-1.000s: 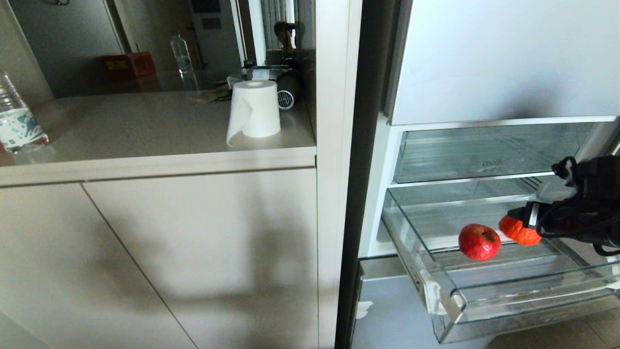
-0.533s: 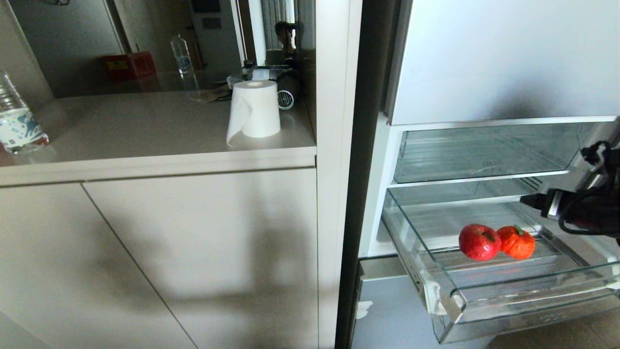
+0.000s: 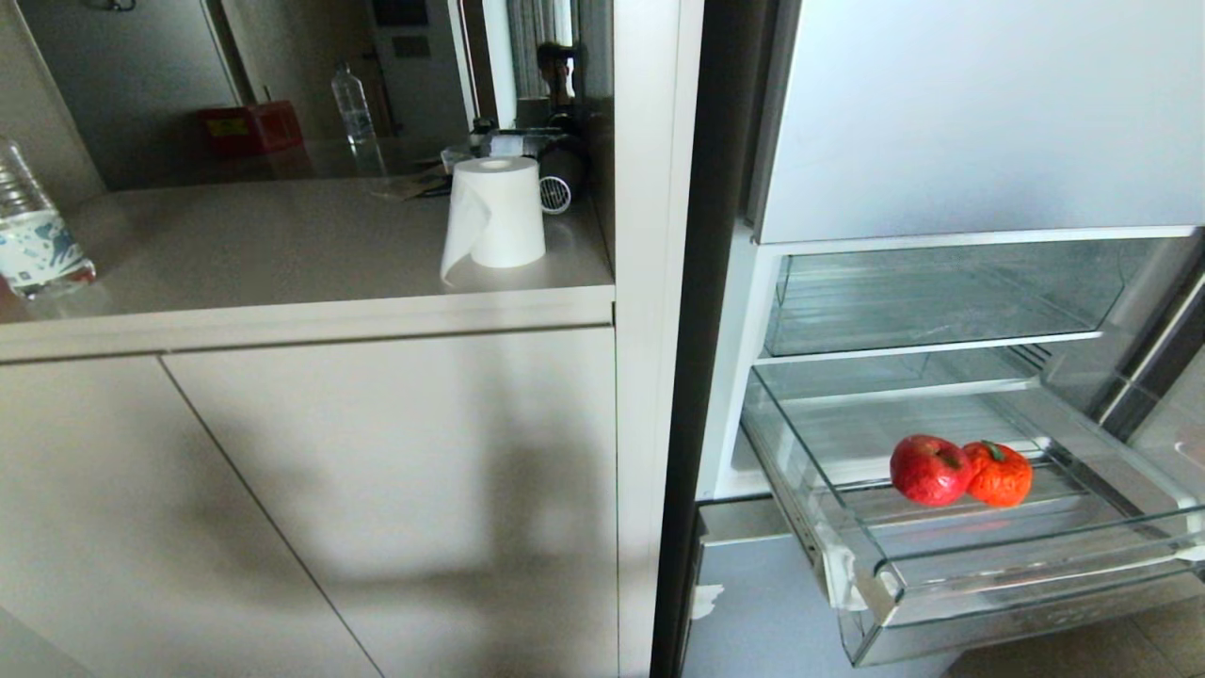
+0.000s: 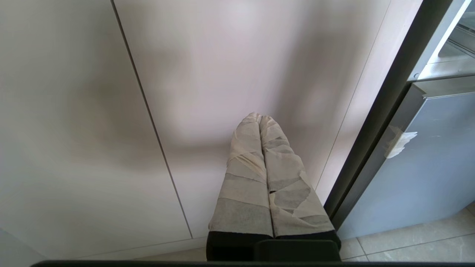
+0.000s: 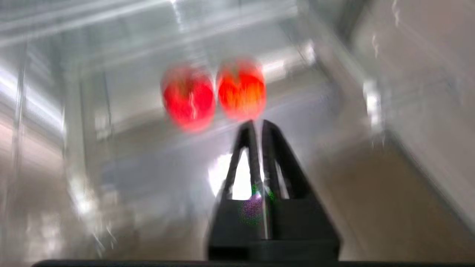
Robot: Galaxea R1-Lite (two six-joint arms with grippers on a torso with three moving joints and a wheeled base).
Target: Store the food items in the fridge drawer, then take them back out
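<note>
Two food items lie side by side in the pulled-out clear fridge drawer: a round red one and an orange-red ribbed one with a green stem. The right wrist view shows them blurred, the red one beside the orange one. My right gripper is shut and empty, drawn back from the drawer and pointing at the pair; it is outside the head view. My left gripper, its fingers wrapped in tape, is shut and empty, parked low facing the cabinet door.
Above the drawer sits a clear bin under the fridge's white upper panel. To the left, a counter holds a paper roll and a water bottle. A blue-grey fridge front panel is below.
The right gripper let go of the orange item in the drawer beside the red one, then pulled back to the right out of the head view and shut. The left arm kept still.
</note>
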